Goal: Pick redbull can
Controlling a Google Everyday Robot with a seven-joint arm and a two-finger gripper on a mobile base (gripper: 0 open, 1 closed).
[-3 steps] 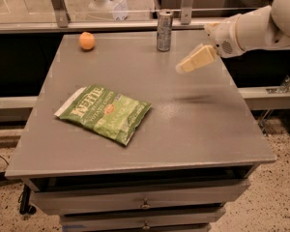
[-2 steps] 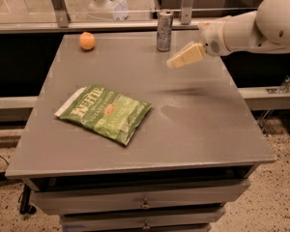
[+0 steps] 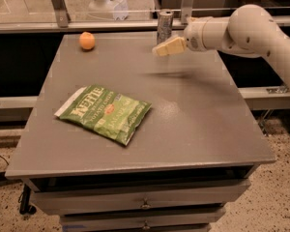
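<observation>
The redbull can (image 3: 164, 26), slim and silver-grey, stands upright near the back edge of the grey table (image 3: 198, 124), right of centre. My gripper (image 3: 159, 50) comes in from the right on a white arm (image 3: 246, 30). Its cream-coloured fingertips hang above the table just in front of the can's base and slightly to its left, partly overlapping the can's lower part in the camera view. Nothing is held in it.
An orange fruit (image 3: 87, 40) sits at the back left of the table. A green Kettle chip bag (image 3: 104, 112) lies flat left of centre. A railing with metal posts (image 3: 58, 6) runs behind the table. Drawers are below the front edge.
My gripper and arm have moved left and toward the back of the table, from right of the can to just in front of it. The can, fruit and bag have not moved.
</observation>
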